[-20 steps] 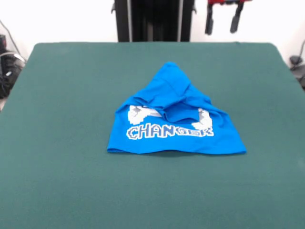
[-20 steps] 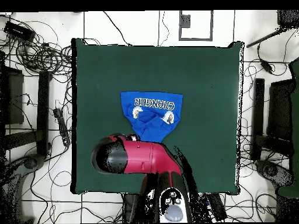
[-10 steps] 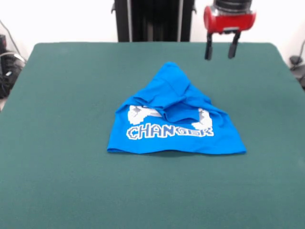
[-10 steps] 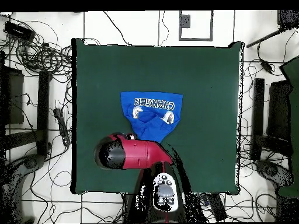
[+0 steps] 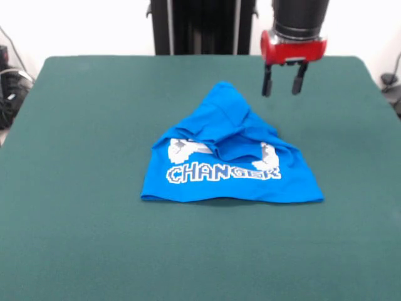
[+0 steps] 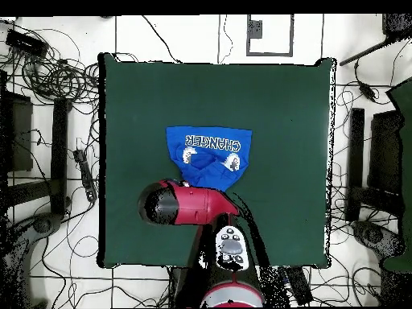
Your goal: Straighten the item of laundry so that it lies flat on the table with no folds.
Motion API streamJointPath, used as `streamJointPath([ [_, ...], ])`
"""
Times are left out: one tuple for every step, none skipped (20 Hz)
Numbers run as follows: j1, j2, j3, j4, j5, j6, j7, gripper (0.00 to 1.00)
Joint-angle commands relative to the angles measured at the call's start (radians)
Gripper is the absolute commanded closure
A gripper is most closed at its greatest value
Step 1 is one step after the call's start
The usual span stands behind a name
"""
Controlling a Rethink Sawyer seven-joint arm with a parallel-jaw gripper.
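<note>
The bright blue T-shirt lies bunched on the green table, its far part folded over the white print so only "CHANGER" and white pieces of the graphic show. It also shows in the overhead view, partly under the arm. My gripper hangs open and empty above the table, just right of the shirt's far peak. In the overhead view the red arm hides the gripper.
The black pedestal stands behind the table's far edge. Cables and stands lie on the floor around the table.
My gripper has come down from the top edge and moved slightly left toward the shirt's far peak. The shirt has not moved.
</note>
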Motion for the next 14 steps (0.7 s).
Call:
streamJointPath([
  [-0.029, 0.022, 0.029, -0.094, -0.003, 0.015, 0.122, 0.0],
  [-0.034, 0.023, 0.032, -0.098, -0.005, 0.018, 0.119, 0.0],
  [-0.037, 0.025, 0.032, -0.105, -0.006, 0.024, 0.115, 0.0],
  [-0.04, 0.027, 0.032, -0.11, -0.009, 0.024, 0.113, 0.0],
  [-0.045, 0.029, 0.034, -0.112, -0.01, 0.025, 0.11, 0.0],
  [-0.049, 0.031, 0.036, -0.116, -0.012, 0.028, 0.107, 0.0],
  [-0.051, 0.032, 0.037, -0.12, -0.015, 0.031, 0.104, 0.0],
  [-0.053, 0.032, 0.039, -0.123, -0.017, 0.034, 0.102, 0.0],
  [-0.055, 0.031, 0.04, -0.122, -0.018, 0.034, 0.102, 0.0],
  [-0.057, 0.031, 0.041, -0.123, -0.02, 0.035, 0.101, 0.0],
  [-0.057, 0.03, 0.041, -0.122, -0.021, 0.035, 0.101, 0.0],
  [-0.057, 0.031, 0.042, -0.123, -0.022, 0.035, 0.101, 0.0],
  [-0.056, 0.032, 0.042, -0.127, -0.021, 0.037, 0.103, 0.0],
  [-0.056, 0.035, 0.042, -0.13, -0.022, 0.037, 0.103, 0.0],
])
